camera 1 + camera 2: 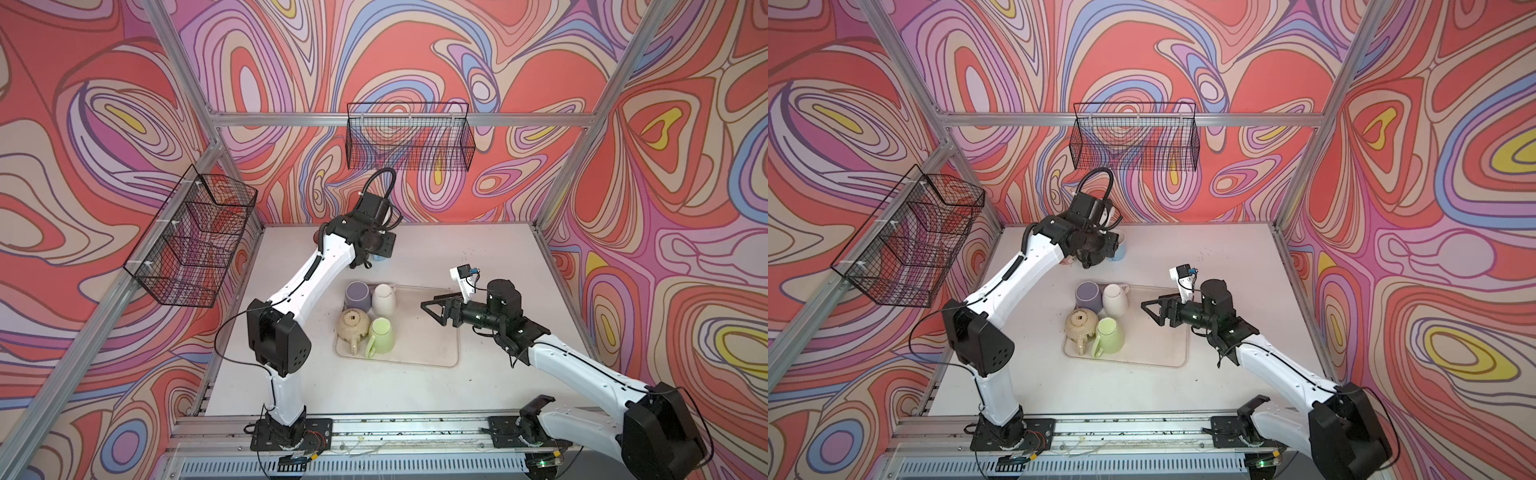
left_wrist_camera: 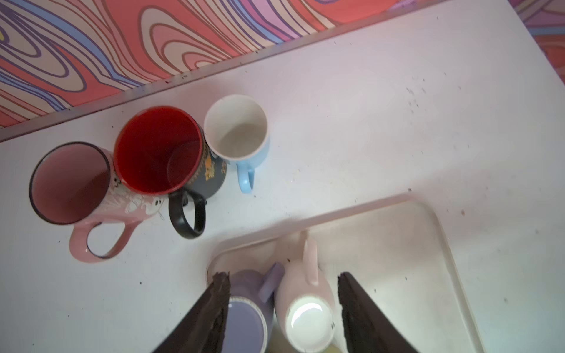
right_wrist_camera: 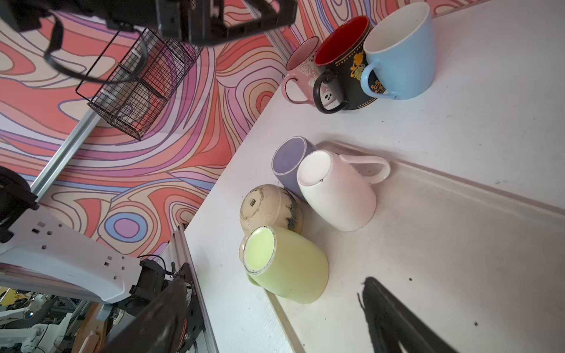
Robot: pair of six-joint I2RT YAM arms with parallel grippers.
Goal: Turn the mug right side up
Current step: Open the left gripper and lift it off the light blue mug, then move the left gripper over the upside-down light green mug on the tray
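Left tool [image 2: 282, 276] hovers near the upright blue mug [image 2: 237, 131] at the far side of the worktop [image 1: 478, 257], jaws spread, holding nothing. Right tool [image 1: 435, 308] hangs over the tray [image 1: 432, 353], jaws wide, empty. Four mugs stand rim-down on the tray's left half. The white mug [image 1: 384, 300] is nearest the right tool and is judged next. Recommend gripping across its narrower base end, clear of the handle, and lifting before rotating. The glazed ceramic is smooth, tapered and slip-prone, and the purple mug [image 1: 357, 295] stands just beside it.
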